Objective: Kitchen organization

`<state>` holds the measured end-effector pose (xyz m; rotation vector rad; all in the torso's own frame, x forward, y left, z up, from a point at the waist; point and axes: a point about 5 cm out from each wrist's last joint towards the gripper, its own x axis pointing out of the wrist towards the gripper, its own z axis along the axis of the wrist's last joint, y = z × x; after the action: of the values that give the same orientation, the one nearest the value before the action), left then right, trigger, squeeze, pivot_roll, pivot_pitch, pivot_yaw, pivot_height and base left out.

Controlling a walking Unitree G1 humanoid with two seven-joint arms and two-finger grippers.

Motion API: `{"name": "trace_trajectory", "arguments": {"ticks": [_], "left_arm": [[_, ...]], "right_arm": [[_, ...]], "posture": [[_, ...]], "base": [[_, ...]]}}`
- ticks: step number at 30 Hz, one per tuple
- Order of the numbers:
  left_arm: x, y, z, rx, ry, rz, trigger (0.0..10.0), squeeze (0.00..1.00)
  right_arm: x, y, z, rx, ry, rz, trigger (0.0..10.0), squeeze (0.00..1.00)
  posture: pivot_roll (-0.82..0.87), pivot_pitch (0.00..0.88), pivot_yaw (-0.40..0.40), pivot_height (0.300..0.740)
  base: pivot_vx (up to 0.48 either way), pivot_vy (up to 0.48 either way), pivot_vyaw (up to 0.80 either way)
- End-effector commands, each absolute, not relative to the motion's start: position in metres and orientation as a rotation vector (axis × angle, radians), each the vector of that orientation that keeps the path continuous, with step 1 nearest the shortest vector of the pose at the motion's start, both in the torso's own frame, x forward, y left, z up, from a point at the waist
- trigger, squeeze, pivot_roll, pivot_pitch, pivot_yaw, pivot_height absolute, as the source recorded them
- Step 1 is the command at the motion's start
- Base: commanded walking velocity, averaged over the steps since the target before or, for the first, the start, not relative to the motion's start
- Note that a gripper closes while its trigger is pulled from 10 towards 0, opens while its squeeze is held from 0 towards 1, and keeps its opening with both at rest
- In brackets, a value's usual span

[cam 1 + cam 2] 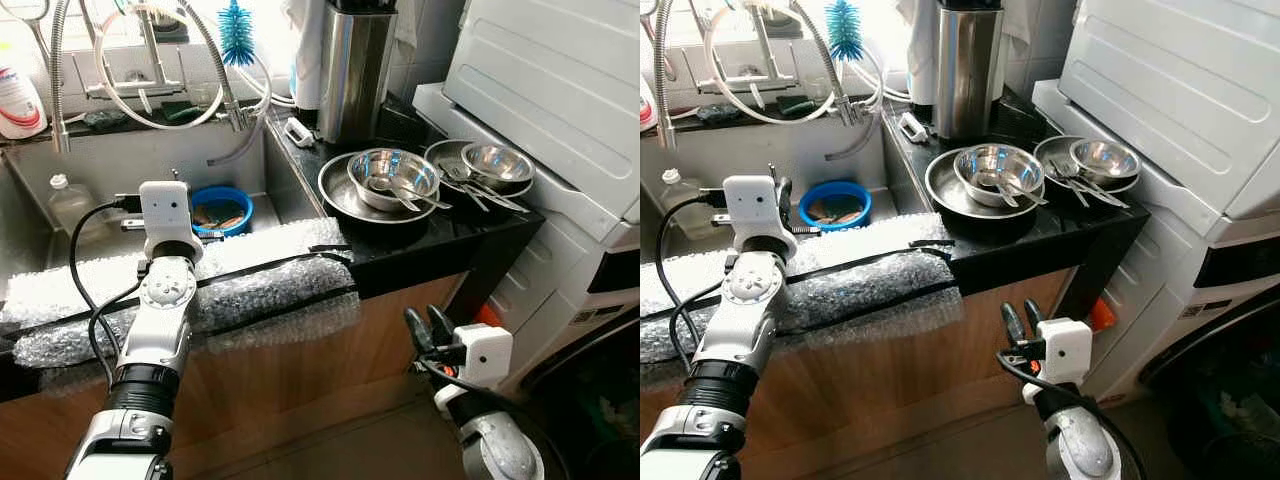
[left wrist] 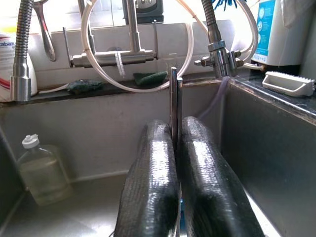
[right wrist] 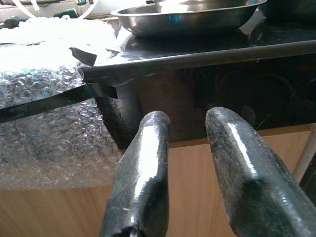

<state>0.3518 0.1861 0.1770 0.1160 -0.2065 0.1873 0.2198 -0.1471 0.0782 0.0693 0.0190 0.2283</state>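
My left gripper (image 2: 177, 133) reaches over the sink (image 1: 110, 160) and is shut on a thin metal utensil (image 2: 174, 98) whose two slim shafts stick up past the fingertips. Below it in the basin sits a blue bowl (image 1: 222, 210). On the black counter to the right, a steel bowl (image 1: 392, 176) holding spoons rests on a steel plate (image 1: 335, 195). A second steel bowl (image 1: 497, 163) sits on another plate with cutlery beside it. My right gripper (image 1: 428, 328) hangs low before the wooden cabinet front, under the counter edge, open with nothing between its fingers.
Bubble wrap (image 1: 260, 285) pads the sink's front edge. A tall steel canister (image 1: 352, 70) stands at the back of the counter. A white appliance (image 1: 560, 90) fills the right side. A clear plastic bottle (image 1: 68, 205) stands in the sink's left corner; faucets and hoses (image 1: 150, 70) hang behind.
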Motion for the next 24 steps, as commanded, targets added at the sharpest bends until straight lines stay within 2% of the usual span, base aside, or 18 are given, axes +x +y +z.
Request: {"name": "trace_trajectory", "arguments": {"ticks": [1, 10, 14, 17, 18, 19, 24], "left_arm": [[0.353, 0.184, 0.171, 0.124, -0.166, 0.165, 10.0, 1.0], [0.352, 0.182, 0.168, 0.133, -0.144, 0.15, 10.0, 1.0], [0.35, 0.182, 0.171, 0.134, -0.169, 0.158, 10.0, 1.0], [0.345, 0.181, 0.183, 0.075, -0.257, 0.167, 10.0, 1.0], [0.344, 0.181, 0.187, 0.055, -0.284, 0.171, 10.0, 0.79], [0.34, 0.18, 0.196, 0.073, -0.341, 0.169, 10.0, 0.0], [0.331, 0.171, 0.208, 0.126, -0.422, 0.133, 10.0, 0.0]], "right_arm": [[0.221, -0.146, 0.078, 0.069, 0.014, 0.234, 10.0, 0.0], [0.227, -0.149, 0.08, 0.059, 0.006, 0.199, 10.0, 0.0], [0.23, -0.149, 0.085, 0.054, -0.009, 0.2, 10.0, 0.0], [0.236, -0.147, 0.094, 0.059, -0.046, 0.197, 10.0, 0.0], [0.238, -0.147, 0.097, 0.06, -0.054, 0.196, 10.0, 0.0], [0.242, -0.146, 0.102, 0.05, -0.077, 0.2, 10.0, 0.0], [0.261, -0.146, 0.119, 0.041, -0.14, 0.194, 10.0, 0.0]], "posture": [[-0.06, 0.0, -0.047, 0.727], [-0.07, 0.0, -0.044, 0.727], [-0.07, 0.0, -0.042, 0.727], [-0.07, 0.0, -0.04, 0.727], [-0.07, 0.0, -0.039, 0.727], [-0.07, 0.0, -0.039, 0.727], [-0.07, 0.0, -0.032, 0.727]], "base": [[0.0, 0.0, 0.0], [0.0, 0.0, 0.0], [0.0, 0.0, 0.0], [0.0, 0.0, 0.0], [0.0, 0.0, 0.0], [0.0, 0.0, 0.0], [0.0, 0.0, 0.0]]}}
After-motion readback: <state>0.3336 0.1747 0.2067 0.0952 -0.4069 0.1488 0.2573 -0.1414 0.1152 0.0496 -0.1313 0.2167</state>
